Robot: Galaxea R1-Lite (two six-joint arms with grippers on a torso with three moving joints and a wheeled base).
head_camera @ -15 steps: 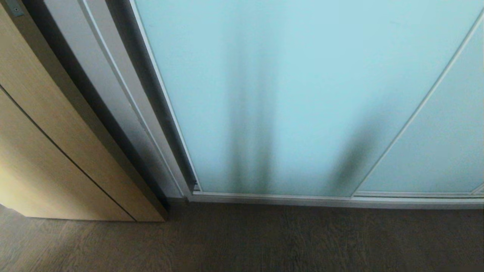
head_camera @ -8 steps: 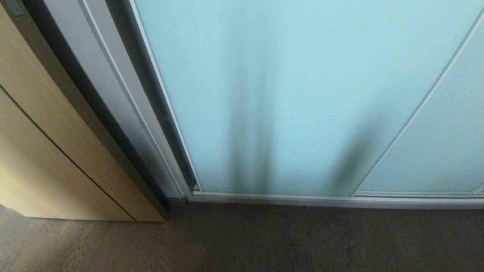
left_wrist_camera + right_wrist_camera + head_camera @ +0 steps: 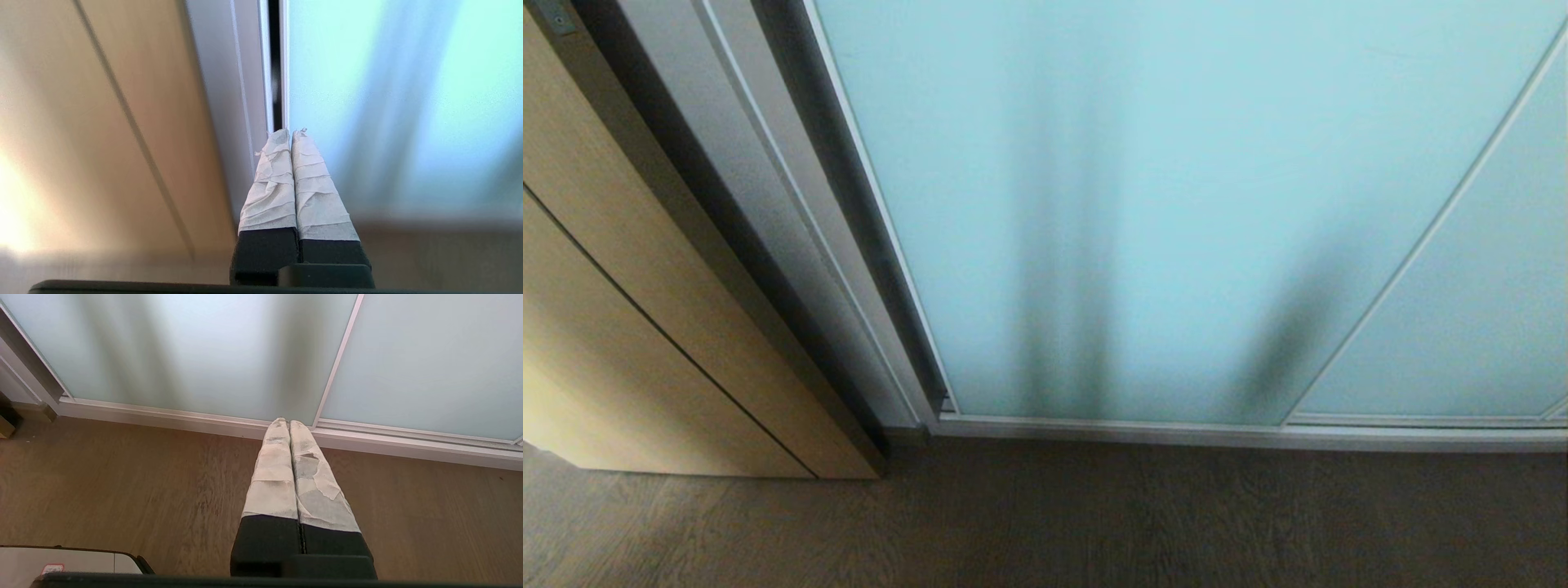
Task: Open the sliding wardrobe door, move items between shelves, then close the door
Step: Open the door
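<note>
Left gripper (image 3: 291, 132), its tape-wrapped fingers pressed together with nothing between them, points at the dark slit where the sliding wardrobe door (image 3: 1143, 204) meets the silver wardrobe frame (image 3: 792, 237). Frosted aqua glass fills the opening, the door nearly closed, its bottom rail (image 3: 1241, 433) running along bare wood floor (image 3: 1094, 523). Right gripper (image 3: 289, 421), likewise closed and empty, hangs above the floor near the rail. Light wood cabinet (image 3: 621, 327) stands left of the frame.

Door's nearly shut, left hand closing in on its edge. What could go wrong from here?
1. Left hand is shut and aimed at the narrow dark gap beside the sliding wardrobe door; taped fingertips may wedge or slip off the thin silver frame.
2. Neither arm shows in the head view, so contact goes unseen there.
</note>
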